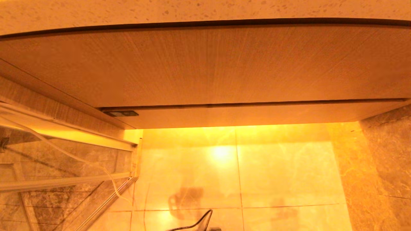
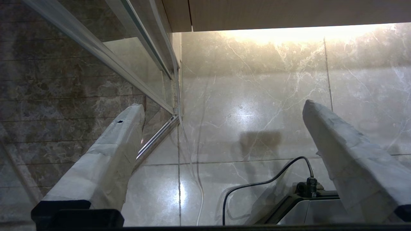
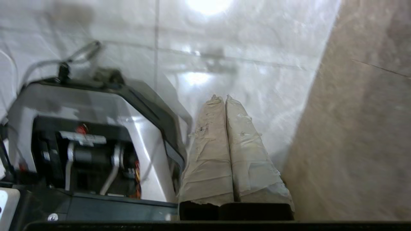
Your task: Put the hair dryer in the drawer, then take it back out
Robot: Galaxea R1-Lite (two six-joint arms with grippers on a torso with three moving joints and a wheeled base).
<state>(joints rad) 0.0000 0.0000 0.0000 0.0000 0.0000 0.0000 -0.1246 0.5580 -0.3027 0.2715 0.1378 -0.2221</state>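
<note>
The hair dryer is out of view in every frame. In the head view the vanity shows a tall wood-grain front panel (image 1: 205,64), and below it the narrower light-wood drawer (image 1: 250,114), shut flush. Neither gripper appears in the head view. The left wrist view has my left gripper (image 2: 223,106) hanging low over the marble floor, open, its taped fingers (image 2: 109,154) wide apart and empty. My right gripper (image 3: 222,98) is shut with nothing between its taped fingers (image 3: 208,144). It points down at the floor beside my own base.
A speckled countertop (image 1: 192,9) tops the vanity. A glass partition with a metal frame (image 1: 64,160) stands at the left, and a white cord (image 1: 96,170) hangs along it. A marble wall (image 1: 385,166) closes the right. My base (image 3: 90,128) and its black cable (image 2: 257,184) lie below.
</note>
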